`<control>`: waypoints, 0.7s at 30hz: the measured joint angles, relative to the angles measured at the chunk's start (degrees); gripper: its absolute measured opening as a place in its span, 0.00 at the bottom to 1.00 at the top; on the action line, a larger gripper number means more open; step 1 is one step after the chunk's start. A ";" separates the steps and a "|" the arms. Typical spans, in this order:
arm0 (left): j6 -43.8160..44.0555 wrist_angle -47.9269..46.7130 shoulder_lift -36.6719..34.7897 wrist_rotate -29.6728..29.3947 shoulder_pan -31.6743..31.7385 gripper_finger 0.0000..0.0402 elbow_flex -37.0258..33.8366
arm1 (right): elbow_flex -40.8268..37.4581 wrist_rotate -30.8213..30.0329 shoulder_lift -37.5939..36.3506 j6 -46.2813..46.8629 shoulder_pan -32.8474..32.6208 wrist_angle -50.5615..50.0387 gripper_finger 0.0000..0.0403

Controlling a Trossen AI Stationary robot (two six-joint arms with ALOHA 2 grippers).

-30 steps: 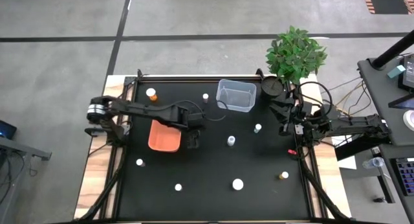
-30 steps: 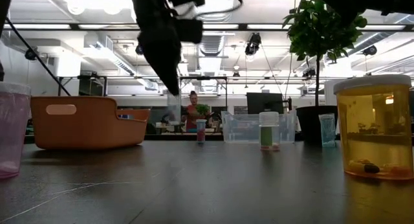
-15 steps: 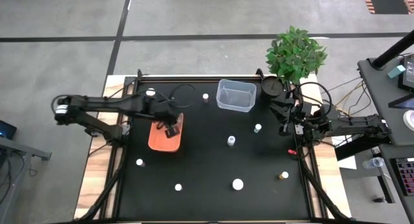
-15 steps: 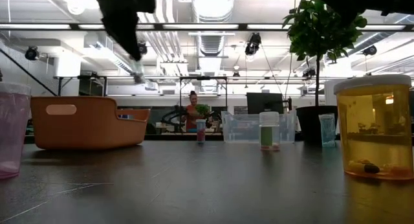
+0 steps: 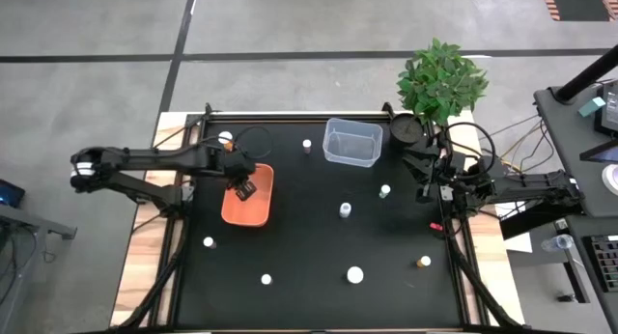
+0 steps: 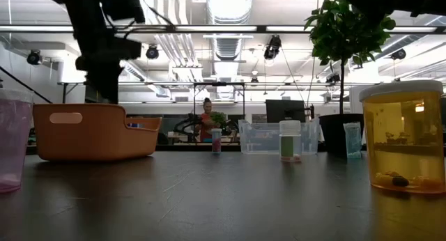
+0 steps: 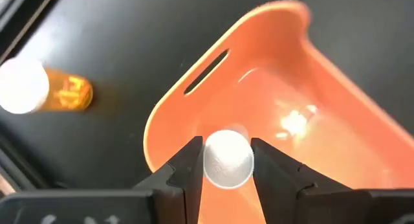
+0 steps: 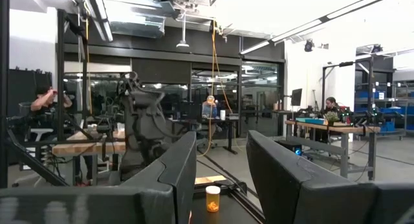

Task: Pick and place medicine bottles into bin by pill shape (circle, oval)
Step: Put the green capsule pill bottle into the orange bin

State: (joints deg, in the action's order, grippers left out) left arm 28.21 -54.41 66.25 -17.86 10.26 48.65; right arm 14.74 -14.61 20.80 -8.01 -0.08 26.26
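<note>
My left gripper (image 5: 244,187) hangs over the orange bin (image 5: 248,201) at the table's left and is shut on a white-capped bottle (image 7: 227,158). The bin also shows in the left wrist view (image 7: 310,101) and the low view (image 6: 94,131). An amber white-capped bottle (image 5: 225,138) stands just beyond the bin's far end. Several small bottles stand on the black table, among them ones at mid-table (image 5: 345,209) and near the front (image 5: 354,274). My right gripper (image 5: 432,184) waits at the table's right edge, open and empty. My left gripper pinches the bottle between its two fingers, one on each side of the white cap (image 7: 226,179). The fingers point down from above. The bottle is lifted clear, above the inside of the orange bin near its slotted end wall (image 7: 206,72).
A clear bin (image 5: 352,143) stands at the far middle, with a potted plant (image 5: 439,80) at the far right corner. In the low view a large amber bottle (image 6: 402,136) stands close at right and a pinkish one (image 6: 14,140) at left. People show in the room behind.
My left gripper has carried the bottle a short way toward the table's left edge and now stands over the orange bin. The bottle has stayed between the fingers, clear of the table.
</note>
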 joint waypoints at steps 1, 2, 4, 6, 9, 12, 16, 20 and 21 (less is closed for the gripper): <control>0.00 -0.08 0.74 -0.01 0.26 0.24 -0.27 | 0.00 0.00 0.00 0.00 0.00 0.02 0.32; 0.00 -0.07 1.60 -0.01 0.43 0.24 -0.38 | 0.00 0.00 0.00 0.00 0.00 0.00 0.32; -0.05 0.54 3.52 -0.03 0.65 0.24 -0.35 | 0.00 0.00 0.00 0.01 0.00 0.00 0.32; -0.17 1.20 5.50 -0.08 0.63 0.24 -0.31 | 0.00 0.00 0.00 0.00 0.00 0.00 0.32; -0.41 1.97 8.41 -0.10 0.63 0.24 -0.29 | 0.00 0.00 0.00 0.02 0.00 0.00 0.32; -0.38 2.04 10.60 -0.27 0.66 0.24 -0.31 | 0.00 0.00 0.02 -0.05 0.00 -0.04 0.32; -0.53 3.68 12.31 -0.45 0.66 0.24 -0.25 | 0.00 0.00 0.00 -0.11 0.00 -0.22 0.32; -1.58 4.85 12.67 -0.64 0.66 0.24 -0.22 | 0.00 0.00 0.00 -0.11 0.00 -0.23 0.32; -1.58 4.78 12.74 -0.64 0.66 0.24 -0.22 | 0.00 0.00 0.01 -0.11 0.00 -0.24 0.32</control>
State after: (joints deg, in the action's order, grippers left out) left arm 26.63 -49.63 78.99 -18.50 10.92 48.42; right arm 14.74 -14.61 20.80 -8.12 -0.08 26.02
